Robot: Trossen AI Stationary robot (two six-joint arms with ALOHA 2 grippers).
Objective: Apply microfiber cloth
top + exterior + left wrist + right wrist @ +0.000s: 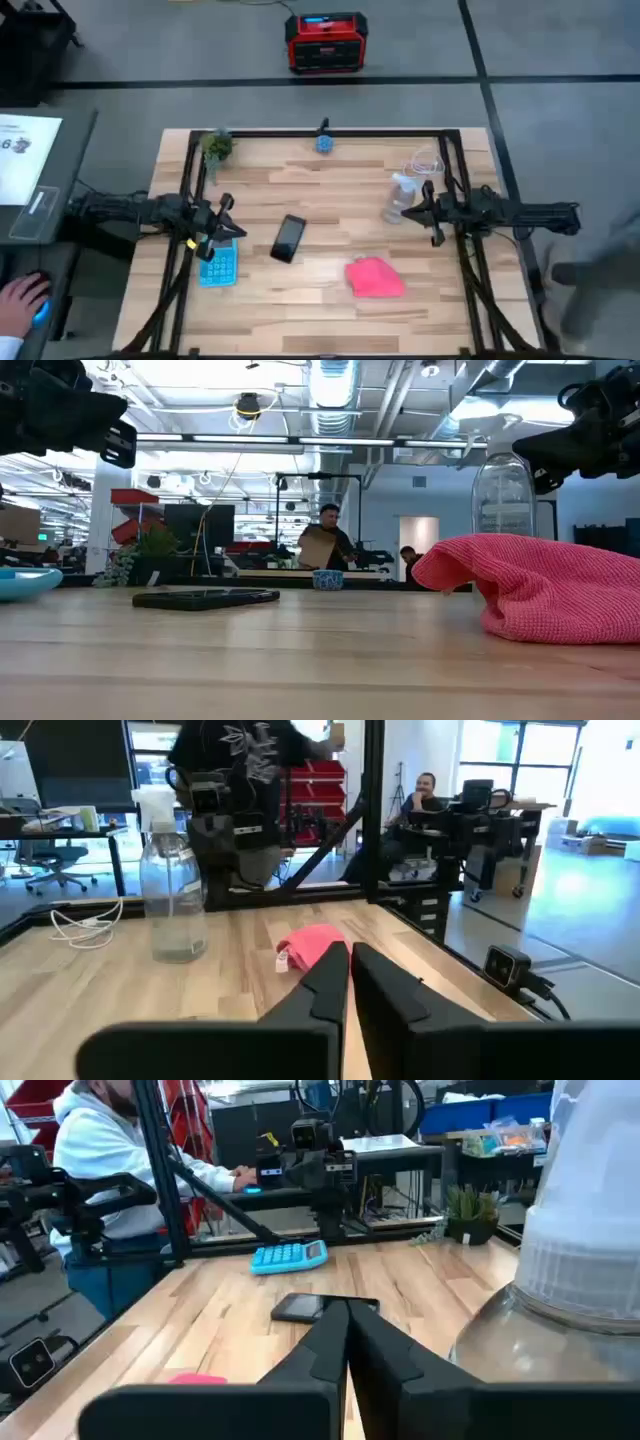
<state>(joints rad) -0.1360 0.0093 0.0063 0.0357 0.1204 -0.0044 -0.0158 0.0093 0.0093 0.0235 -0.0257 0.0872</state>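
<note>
The cloth lay crumpled on the table, right of centre toward the near edge, touched by neither arm. The phone lay flat to its left, near the middle, and the calculator sat farther left. The left gripper hung at the left side, just above the calculator, fingers pressed together and empty. The right gripper hovered at the right side beside the spray bottle, its fingers likewise closed on nothing.
</note>
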